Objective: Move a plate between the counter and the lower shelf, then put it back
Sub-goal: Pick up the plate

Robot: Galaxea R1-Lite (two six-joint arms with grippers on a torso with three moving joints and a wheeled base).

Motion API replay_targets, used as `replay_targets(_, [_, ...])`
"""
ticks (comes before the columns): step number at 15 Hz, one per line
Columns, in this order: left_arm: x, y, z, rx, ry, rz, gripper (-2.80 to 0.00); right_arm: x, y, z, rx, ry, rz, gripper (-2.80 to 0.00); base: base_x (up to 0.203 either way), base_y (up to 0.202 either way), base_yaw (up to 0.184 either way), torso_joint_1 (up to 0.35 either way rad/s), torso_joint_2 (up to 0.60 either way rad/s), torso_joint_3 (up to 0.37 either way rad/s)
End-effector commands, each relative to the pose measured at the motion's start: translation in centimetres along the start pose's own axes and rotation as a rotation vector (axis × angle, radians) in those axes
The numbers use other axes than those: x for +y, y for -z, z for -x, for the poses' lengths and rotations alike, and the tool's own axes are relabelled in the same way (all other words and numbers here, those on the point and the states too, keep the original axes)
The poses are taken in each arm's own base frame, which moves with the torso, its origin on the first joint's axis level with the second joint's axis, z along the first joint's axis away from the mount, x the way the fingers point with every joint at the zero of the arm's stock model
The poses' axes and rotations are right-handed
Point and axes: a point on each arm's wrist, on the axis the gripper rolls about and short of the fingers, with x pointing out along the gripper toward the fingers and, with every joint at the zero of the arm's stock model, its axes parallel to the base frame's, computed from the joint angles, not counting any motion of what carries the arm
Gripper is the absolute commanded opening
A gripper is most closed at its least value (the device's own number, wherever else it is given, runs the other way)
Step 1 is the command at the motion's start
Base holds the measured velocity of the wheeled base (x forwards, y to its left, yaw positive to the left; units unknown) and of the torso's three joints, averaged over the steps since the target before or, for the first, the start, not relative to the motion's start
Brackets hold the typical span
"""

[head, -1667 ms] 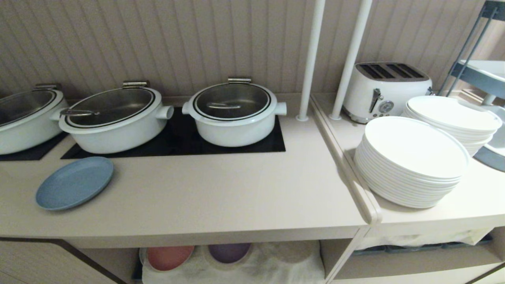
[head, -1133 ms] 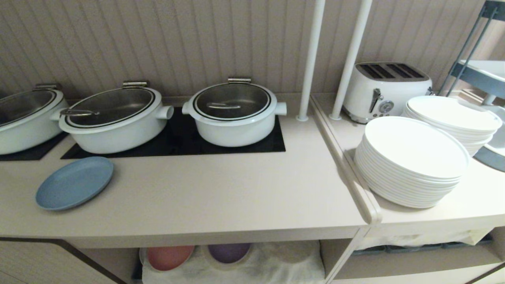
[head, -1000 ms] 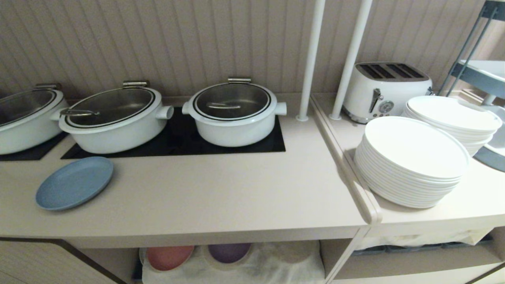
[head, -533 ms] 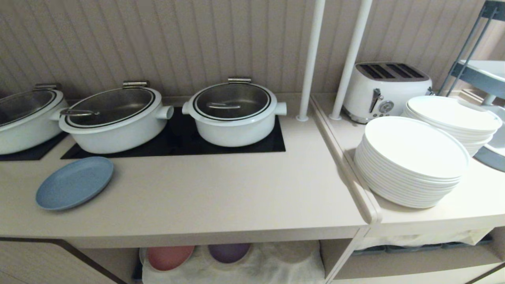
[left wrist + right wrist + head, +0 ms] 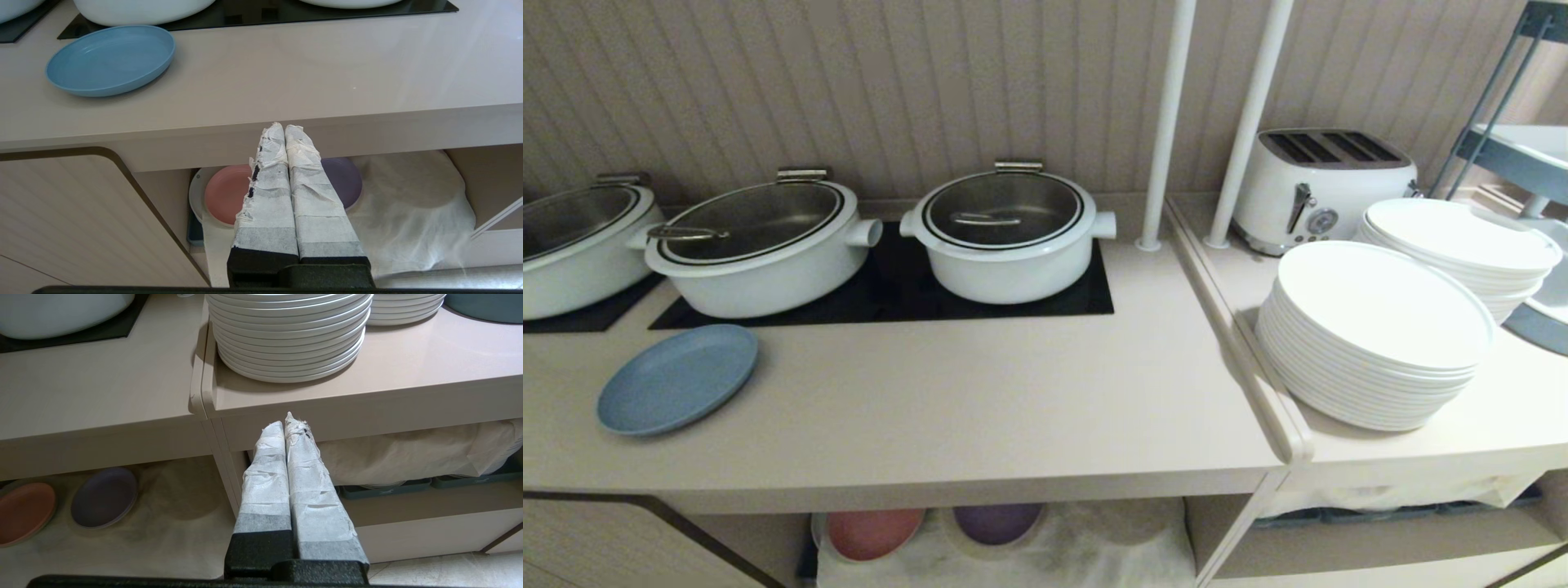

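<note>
The light-blue plate (image 5: 677,378) (image 5: 110,59) lies flat on the beige counter (image 5: 980,400) (image 5: 310,69) at its left, in front of the white pots. Below the counter, the lower shelf (image 5: 1094,547) (image 5: 412,204) is lined with a rumpled white cloth. My left gripper (image 5: 284,127) hangs in front of the counter's front edge, off to the right of the plate, its tape-wrapped fingers (image 5: 269,196) pressed together with nothing between them. My right gripper (image 5: 285,424) is shut and empty too, in front of the adjoining top. Neither arm shows in the head view.
A pink plate (image 5: 872,532) (image 5: 226,194) and a purple plate (image 5: 996,523) (image 5: 345,181) lie on the shelf cloth. Three white lidded pots (image 5: 1009,233) stand on black panels. White plate stacks (image 5: 1372,331) (image 5: 288,332) and a toaster (image 5: 1319,184) fill the adjoining top.
</note>
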Motion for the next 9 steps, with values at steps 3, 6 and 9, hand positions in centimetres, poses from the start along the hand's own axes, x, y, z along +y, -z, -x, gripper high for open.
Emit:
replay_targets(3, [0.0,0.02,0.0,0.001,-0.001,-0.002,-2.8,0.0,0.0,0.0,0.0,0.0,0.0,-2.8,0.0,0.0,0.0,0.0,0.0,0.0])
replay_targets(6, [0.0,0.02,0.0,0.001,-0.001,-0.002,-2.8,0.0,0.0,0.0,0.0,0.0,0.0,-2.8,0.0,0.0,0.0,0.0,0.0,0.0])
replay_targets(9, [0.0,0.02,0.0,0.001,-0.001,-0.002,-2.8,0.0,0.0,0.0,0.0,0.0,0.0,-2.8,0.0,0.0,0.0,0.0,0.0,0.0])
